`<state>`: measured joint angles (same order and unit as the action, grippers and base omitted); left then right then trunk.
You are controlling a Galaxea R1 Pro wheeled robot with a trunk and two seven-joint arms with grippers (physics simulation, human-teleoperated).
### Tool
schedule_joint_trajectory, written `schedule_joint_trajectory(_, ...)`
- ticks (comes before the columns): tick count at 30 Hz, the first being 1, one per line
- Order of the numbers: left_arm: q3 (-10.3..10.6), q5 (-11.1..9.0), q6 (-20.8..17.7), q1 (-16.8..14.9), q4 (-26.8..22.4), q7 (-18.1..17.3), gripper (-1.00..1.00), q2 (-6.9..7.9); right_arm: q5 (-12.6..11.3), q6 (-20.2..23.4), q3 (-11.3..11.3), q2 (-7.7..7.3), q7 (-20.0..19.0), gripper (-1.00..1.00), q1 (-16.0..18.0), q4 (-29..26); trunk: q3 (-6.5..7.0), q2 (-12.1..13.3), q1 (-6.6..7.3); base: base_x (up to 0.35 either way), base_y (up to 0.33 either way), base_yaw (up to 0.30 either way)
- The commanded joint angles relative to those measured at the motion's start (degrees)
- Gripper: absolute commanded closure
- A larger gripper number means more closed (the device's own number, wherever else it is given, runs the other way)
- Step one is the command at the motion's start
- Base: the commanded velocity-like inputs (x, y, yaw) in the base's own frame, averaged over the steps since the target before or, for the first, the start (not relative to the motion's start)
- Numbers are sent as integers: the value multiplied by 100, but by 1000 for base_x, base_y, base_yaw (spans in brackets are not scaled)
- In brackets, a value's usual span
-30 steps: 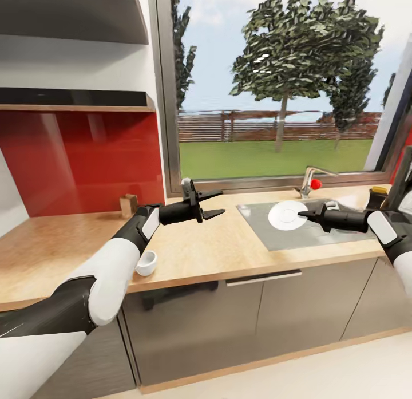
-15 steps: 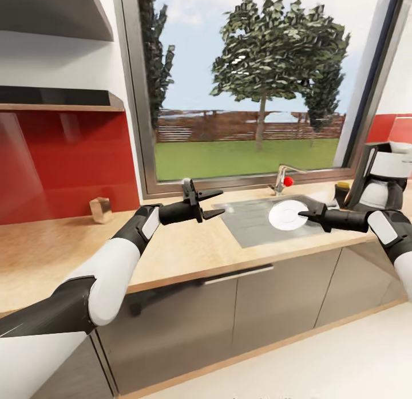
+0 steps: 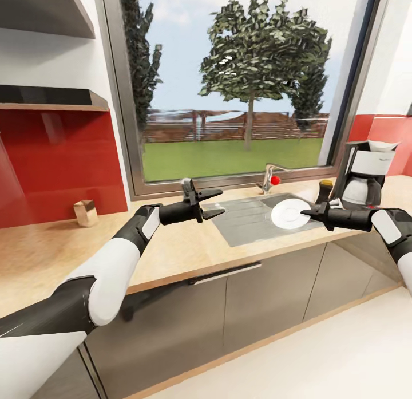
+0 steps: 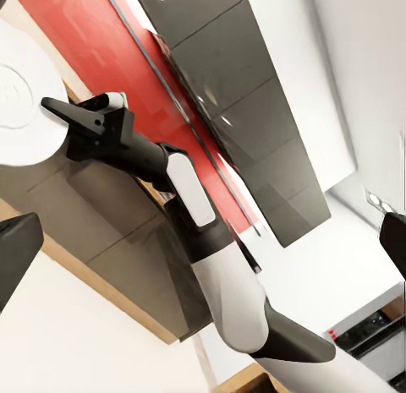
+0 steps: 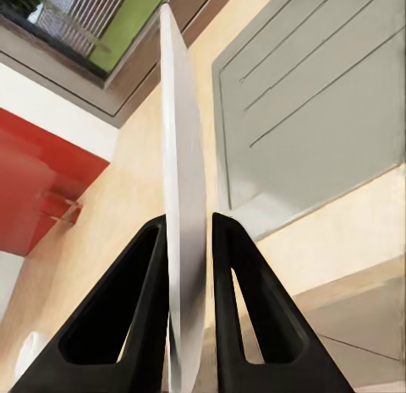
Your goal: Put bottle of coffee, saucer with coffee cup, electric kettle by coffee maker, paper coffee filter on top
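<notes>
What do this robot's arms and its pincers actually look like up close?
Each arm is built of glossy white shells alternating with dark grey, nearly black segments and joints. The left gripper and right gripper are matte black, each with two tapering, pointed fingers that have triangular openings through them. No cables or markings are visible.

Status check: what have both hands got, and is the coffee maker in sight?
Right hand shut on saucer, carried over sink. Left hand open. Coffee maker on countertop, far right.

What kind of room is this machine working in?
A home kitchen, it seems: a wooden countertop with a sink and tap under a big window, and a coffee maker.
</notes>
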<state>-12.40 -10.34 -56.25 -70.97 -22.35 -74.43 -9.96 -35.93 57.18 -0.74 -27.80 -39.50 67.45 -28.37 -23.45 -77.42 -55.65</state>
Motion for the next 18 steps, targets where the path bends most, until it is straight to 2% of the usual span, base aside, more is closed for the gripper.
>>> schedule_joint_trajectory(1, -19, 6, -44, -4, 1, -10, -100, -3, -1, 21, -5, -4, -34, 100, 5, 0, -7, -4, 0, 0, 0, -239)
schedule_joint_trajectory(18, -19, 12, -44, -4, 18, -10, -100, -3, -1, 21, -5, -20, -34, 100, 5, -19, -7, -4, 0, 0, 0, -263)
